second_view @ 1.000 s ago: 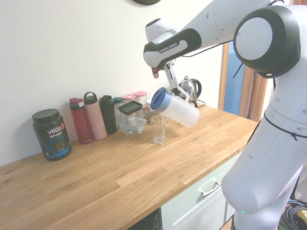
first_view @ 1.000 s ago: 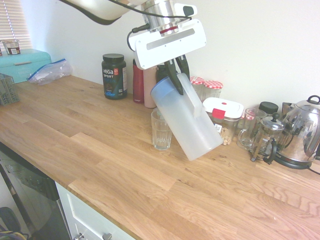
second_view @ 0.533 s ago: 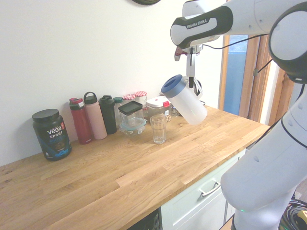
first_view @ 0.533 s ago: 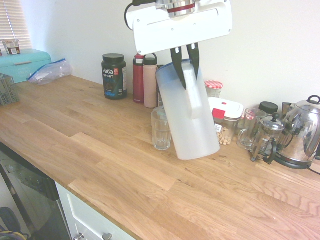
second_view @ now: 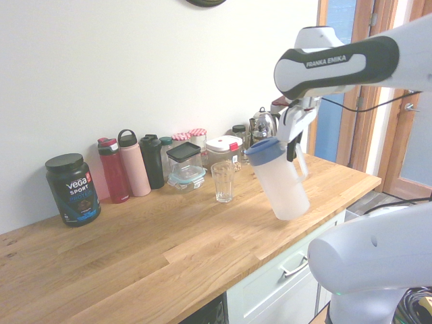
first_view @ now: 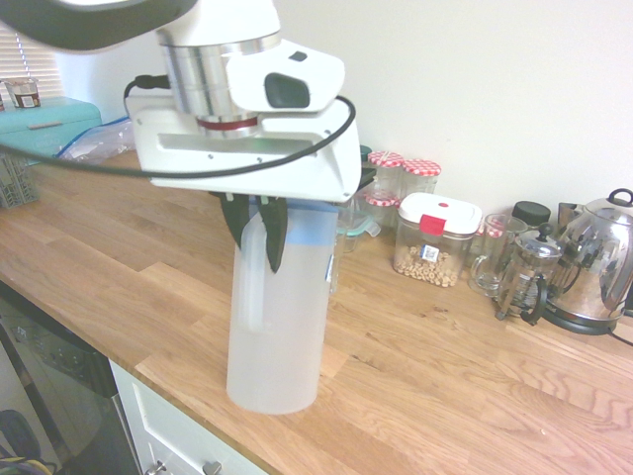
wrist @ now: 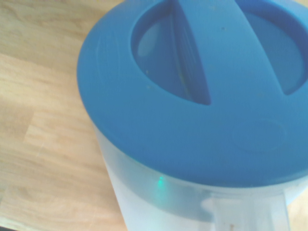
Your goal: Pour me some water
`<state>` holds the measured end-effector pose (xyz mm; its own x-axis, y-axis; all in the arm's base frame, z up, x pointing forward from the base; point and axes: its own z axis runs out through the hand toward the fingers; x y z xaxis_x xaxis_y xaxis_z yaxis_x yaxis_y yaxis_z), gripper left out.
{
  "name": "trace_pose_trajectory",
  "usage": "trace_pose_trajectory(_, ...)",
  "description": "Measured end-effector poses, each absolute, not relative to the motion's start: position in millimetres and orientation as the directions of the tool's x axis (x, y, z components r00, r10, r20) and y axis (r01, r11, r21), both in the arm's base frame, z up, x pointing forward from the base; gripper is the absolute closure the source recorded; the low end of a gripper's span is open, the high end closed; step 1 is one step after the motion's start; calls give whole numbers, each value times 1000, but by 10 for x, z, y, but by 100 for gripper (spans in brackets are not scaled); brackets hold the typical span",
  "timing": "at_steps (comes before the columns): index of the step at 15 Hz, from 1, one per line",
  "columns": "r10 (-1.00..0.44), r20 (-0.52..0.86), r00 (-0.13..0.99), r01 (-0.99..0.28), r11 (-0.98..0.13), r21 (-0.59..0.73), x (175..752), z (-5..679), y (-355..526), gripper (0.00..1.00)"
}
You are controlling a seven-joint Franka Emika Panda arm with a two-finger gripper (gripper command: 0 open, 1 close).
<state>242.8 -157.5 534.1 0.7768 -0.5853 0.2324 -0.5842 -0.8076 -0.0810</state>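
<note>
The wooden tabletop [second_view: 155, 250] runs along the wall, with bottles, jars and a kettle [first_view: 601, 262] lined up at the back. Over its front edge hangs the frosted pitcher [second_view: 280, 182] with the blue lid [wrist: 192, 96], nearly upright and off the surface in the second exterior view, carried by its handle in the claw [first_view: 255, 233], whose fingers are clamped tight around it. The drinking glass [second_view: 223, 181] stands well apart from the pitcher, nearer the wall, in front of the jars. It looks clear, and whether it holds any water is too hard to tell. Judging from the upright pitcher away from the glass, the pour seems finished; what looks left is setting the pitcher down and letting go
</note>
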Motion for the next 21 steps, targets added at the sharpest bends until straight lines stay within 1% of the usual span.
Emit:
trace_pose_trajectory(2, -641, 269, 719, -631, -764, -135, 2208, 5355, -1474, 100)
trace_pose_trajectory(4, -670, 324, 668, -649, -737, -188, 2129, 5437, -1230, 100)
trace_pose_trajectory(7, -655, 436, 617, -616, -747, -250, 2215, 5696, -669, 100)
trace_pose_trajectory(11, -612, 447, 652, -562, -786, -257, 2365, 5678, 124, 100)
trace_pose_trajectory(15, -570, 451, 687, -504, -821, -269, 2387, 5586, 786, 100)
trace_pose_trajectory(18, -546, 473, 692, -469, -837, -282, 2453, 5433, 1384, 100)
trace_pose_trajectory(21, -523, 507, 685, -429, -852, -301, 2658, 5307, 2081, 100)
